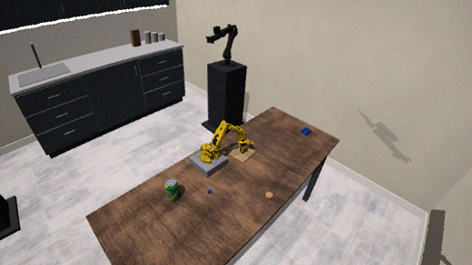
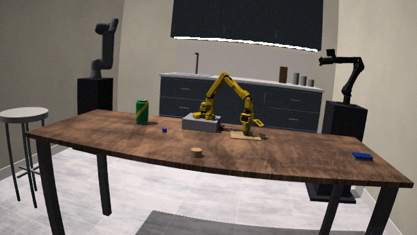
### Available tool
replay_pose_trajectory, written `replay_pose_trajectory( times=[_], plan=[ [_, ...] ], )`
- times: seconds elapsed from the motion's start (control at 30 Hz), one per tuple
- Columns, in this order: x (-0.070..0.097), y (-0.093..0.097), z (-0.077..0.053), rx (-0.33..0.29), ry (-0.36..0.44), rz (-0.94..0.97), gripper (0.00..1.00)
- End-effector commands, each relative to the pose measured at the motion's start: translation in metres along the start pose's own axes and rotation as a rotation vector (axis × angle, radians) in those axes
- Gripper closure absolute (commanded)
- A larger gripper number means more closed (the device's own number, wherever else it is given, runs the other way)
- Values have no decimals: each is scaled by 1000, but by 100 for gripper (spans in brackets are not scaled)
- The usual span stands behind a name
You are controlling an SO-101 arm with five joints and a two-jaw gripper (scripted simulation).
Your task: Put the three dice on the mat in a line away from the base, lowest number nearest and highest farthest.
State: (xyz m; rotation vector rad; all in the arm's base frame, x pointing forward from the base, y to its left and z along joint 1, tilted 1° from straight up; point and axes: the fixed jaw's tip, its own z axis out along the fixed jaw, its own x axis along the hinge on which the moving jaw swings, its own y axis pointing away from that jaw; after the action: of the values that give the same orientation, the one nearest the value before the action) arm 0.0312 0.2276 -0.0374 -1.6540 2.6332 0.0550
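The tan mat lies on the wooden table just beyond the grey base block; it also shows in the exterior view. My yellow arm reaches over it, and the gripper points straight down with one tip at the mat's surface. The fingers stand wide open, one swung out to the side. The dice are too small to make out on the mat or between the fingers. A tiny blue cube lies on the table far from the mat, left of the base in the exterior view; I cannot tell if it is a die.
A green can stands left of the base. A short tan cylinder lies near the table's front edge. A blue pad lies at the far right end. Dark arms on pedestals stand off the table.
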Motion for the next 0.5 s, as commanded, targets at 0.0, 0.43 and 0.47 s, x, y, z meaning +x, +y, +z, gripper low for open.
replay_pose_trajectory(
  times=[0.0,0.43,0.47],
  plan=[
    [6,-1,5,7,26,-13,83],
    [6,-1,5,7,26,-13,74],
    [6,-1,5,7,26,-13,73]
  ],
)
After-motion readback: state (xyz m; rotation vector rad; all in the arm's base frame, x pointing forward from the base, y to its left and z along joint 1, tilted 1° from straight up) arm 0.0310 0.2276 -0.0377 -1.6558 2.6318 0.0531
